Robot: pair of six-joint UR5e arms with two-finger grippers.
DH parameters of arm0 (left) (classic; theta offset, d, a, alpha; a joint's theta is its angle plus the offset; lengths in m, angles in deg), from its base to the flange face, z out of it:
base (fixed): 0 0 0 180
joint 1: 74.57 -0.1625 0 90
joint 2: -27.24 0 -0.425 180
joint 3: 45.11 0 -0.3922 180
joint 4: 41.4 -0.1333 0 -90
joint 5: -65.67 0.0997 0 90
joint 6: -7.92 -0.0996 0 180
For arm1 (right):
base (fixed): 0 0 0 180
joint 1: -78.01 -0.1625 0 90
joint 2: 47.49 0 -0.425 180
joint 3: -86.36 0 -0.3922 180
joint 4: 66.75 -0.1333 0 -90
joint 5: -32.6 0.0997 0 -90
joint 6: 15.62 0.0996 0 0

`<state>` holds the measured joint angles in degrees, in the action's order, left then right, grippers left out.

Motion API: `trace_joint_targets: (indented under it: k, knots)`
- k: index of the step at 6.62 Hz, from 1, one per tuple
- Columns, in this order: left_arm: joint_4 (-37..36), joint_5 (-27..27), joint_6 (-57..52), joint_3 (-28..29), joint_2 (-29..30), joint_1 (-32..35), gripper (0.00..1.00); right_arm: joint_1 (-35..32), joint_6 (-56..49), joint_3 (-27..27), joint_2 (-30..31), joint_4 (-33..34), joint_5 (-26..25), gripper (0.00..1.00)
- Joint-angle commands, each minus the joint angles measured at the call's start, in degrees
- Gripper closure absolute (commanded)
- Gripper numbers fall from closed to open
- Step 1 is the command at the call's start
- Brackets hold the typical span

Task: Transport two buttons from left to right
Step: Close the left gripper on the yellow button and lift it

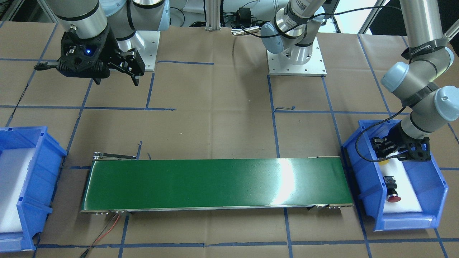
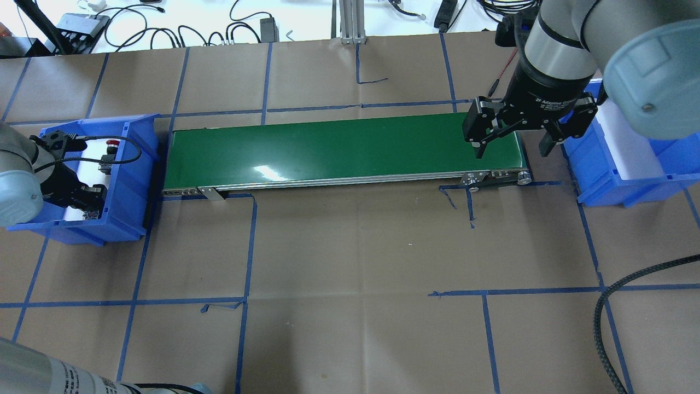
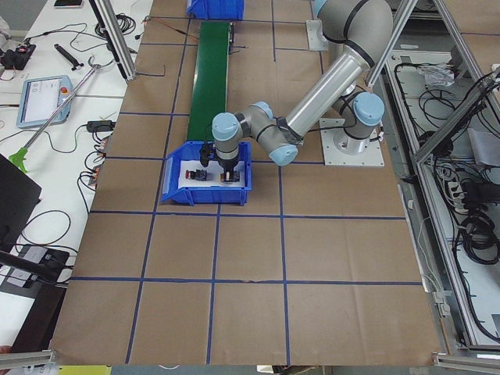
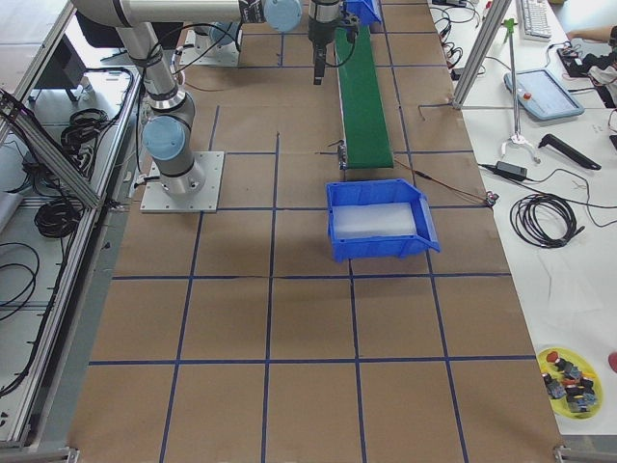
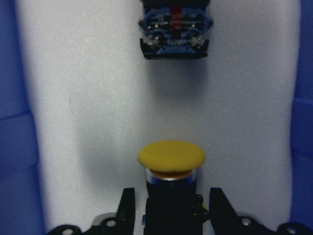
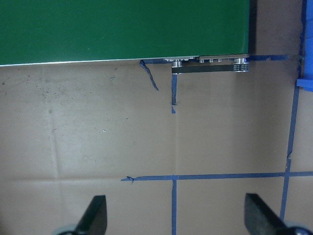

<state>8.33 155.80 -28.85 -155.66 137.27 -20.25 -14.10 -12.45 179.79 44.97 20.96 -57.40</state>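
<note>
The yellow-capped button [image 5: 171, 155] lies on its side on white foam in the blue bin [image 1: 362, 172] at the robot's left. It shows as a small yellow patch in the front-facing view [image 1: 384, 162]. My left gripper [image 5: 172, 195] is down in this bin and open. Its fingers [image 5: 128, 203] straddle the button's black body with a small gap on each side. The red-capped button [image 1: 392, 189] lies on its side farther along the same bin. My right gripper [image 2: 512, 149] is open and empty, hovering by the conveyor's right end.
A green conveyor belt [image 2: 344, 148] runs between the left bin [image 2: 136, 164] and a second blue bin [image 2: 601, 180] at the robot's right, which holds only white foam. Brown paper with blue tape lines covers the table.
</note>
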Motion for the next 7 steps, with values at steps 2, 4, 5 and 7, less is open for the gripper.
trace_joint_targets:
  k: [2,4,5,7]
  knots:
    - [1.24,0.04,0.38,2.33,-2.96,0.00,0.97,0.00,0.00,0.00,0.00,0.00,0.00,0.00]
    - [14.53,0.04,0.12,10.39,-6.74,0.26,0.97,0.00,0.00,0.00,0.00,0.00,0.00,0.00]
    - [21.65,0.04,0.29,15.05,-7.89,0.52,0.97,0.00,0.00,0.00,0.00,0.00,0.00,0.00]
    - [28.38,-0.14,2.65,21.48,-8.08,3.23,0.95,0.00,0.00,0.00,0.00,0.00,0.00,0.00]
